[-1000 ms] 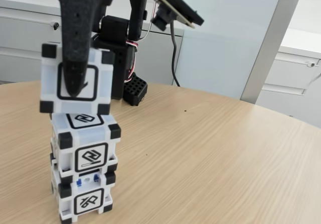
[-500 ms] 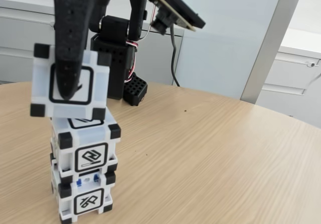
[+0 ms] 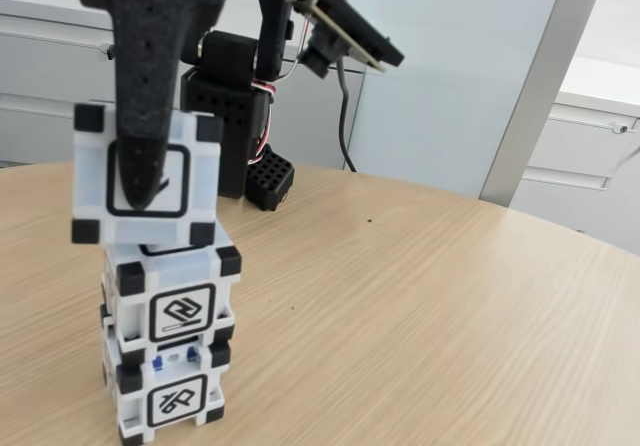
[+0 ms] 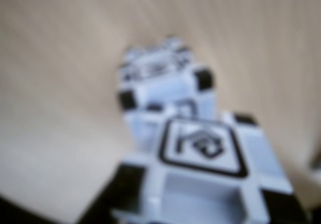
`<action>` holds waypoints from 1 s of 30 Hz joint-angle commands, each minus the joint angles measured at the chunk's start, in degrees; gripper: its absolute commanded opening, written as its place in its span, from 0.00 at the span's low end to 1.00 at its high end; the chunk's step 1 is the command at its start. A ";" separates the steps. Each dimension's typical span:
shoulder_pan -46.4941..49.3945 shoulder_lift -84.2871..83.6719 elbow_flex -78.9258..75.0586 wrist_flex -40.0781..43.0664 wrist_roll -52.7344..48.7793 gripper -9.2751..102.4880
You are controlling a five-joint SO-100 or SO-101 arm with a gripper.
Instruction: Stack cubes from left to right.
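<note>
Two white cubes with black corners stand stacked at the table's front left in the fixed view: the bottom cube [image 3: 170, 401] shows small blue parts along its top edge, and the middle cube [image 3: 185, 296] sits on it. A third cube [image 3: 195, 181] hangs just above the stack, shifted slightly left, with my black gripper [image 3: 140, 191] shut on it; one finger crosses its front face. In the blurred wrist view the held cube [image 4: 205, 169] fills the lower middle and the stack [image 4: 160, 78] lies beneath and beyond it.
The arm's black base [image 3: 225, 96] stands behind the stack, with a small black perforated block [image 3: 268, 178] beside it. The round wooden table [image 3: 430, 306] stretches to the right. Grey cabinets [image 3: 50, 76] and a white post [image 3: 540, 76] are behind.
The held cube shifted left and tilted, then moved slightly down and back right; it now sits lower, close over the stack's top, and more level.
</note>
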 commanded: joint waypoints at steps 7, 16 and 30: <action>-0.44 0.35 -0.09 -0.35 -0.44 0.31; -0.44 0.35 -0.09 -0.35 -0.53 0.37; -0.35 1.58 -1.14 0.00 2.37 0.36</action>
